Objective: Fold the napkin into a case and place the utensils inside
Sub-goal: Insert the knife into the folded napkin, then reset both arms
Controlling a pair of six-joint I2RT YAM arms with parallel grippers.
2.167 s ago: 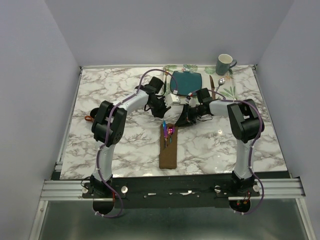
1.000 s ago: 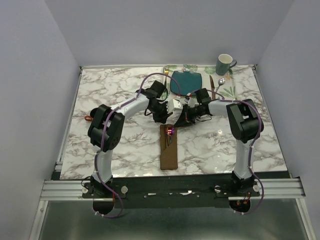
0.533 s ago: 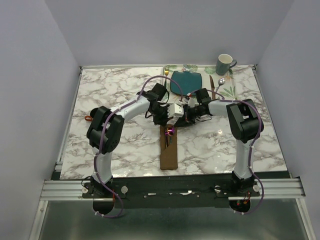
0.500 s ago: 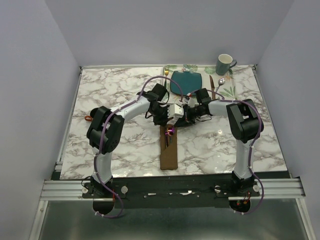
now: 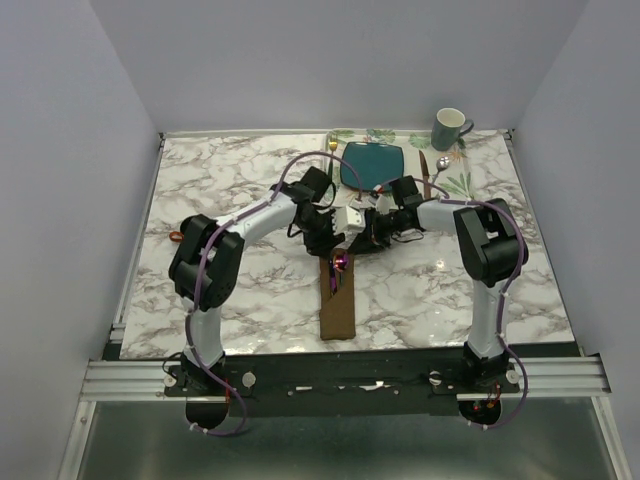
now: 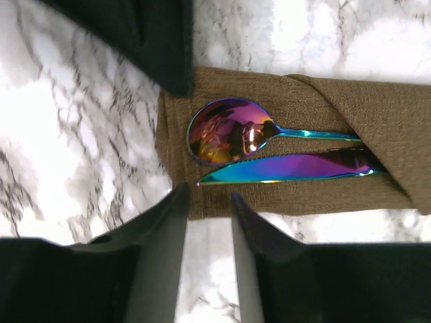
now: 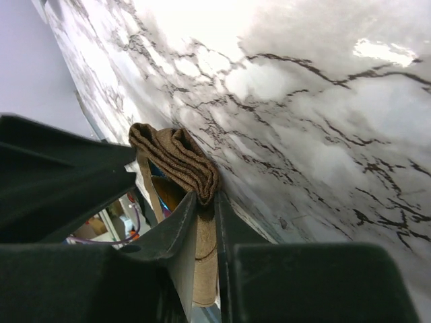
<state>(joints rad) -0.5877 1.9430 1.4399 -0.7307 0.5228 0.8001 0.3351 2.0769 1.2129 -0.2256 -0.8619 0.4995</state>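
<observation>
Utensils (image 6: 283, 168) half inside napkin (image 6: 377, 114) (handles hidden)

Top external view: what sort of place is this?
Probably a lab test cell staged for dining: plain walls box in a marble-patterned table, two arms are bolted by a metal rail, and a teal plate and mug sit at the back.

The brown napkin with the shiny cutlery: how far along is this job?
Mostly done. The napkin is folded into a narrow case, and the utensils are tucked under its diagonal flap, heads sticking out. In hand: the right gripper pinches the napkin's end, the left gripper sits at that end, fingers partly open. Left: probably just tidying and letting go.
</observation>
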